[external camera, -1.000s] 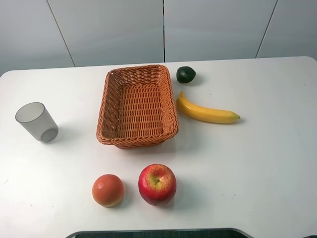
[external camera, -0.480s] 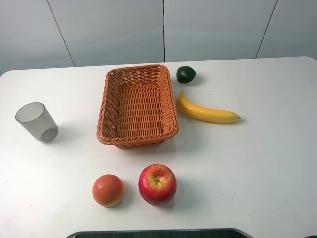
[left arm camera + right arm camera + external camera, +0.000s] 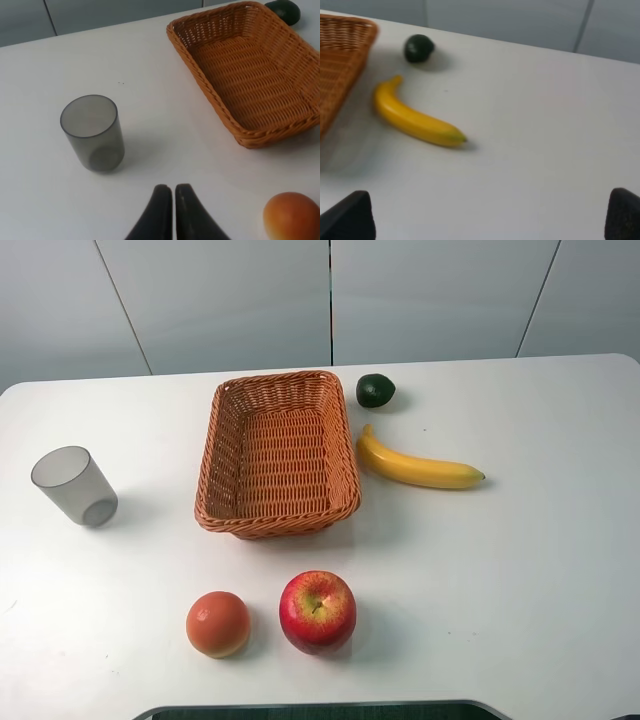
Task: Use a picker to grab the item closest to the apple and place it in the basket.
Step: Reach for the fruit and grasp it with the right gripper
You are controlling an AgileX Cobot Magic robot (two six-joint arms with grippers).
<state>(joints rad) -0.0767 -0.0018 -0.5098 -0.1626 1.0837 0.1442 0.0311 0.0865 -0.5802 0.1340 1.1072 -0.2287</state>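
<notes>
A red apple lies near the table's front edge, with an orange fruit just to its left, a small gap between them. The empty wicker basket stands at the middle of the table. Neither gripper appears in the exterior high view. In the left wrist view my left gripper has its black fingertips pressed together, empty, above bare table between the cup and the orange fruit. In the right wrist view my right gripper stands open, its fingers at the two corners, over bare table short of the banana.
A grey translucent cup stands upright at the left. A banana lies right of the basket, and a dark green avocado sits behind it, near the basket's far right corner.
</notes>
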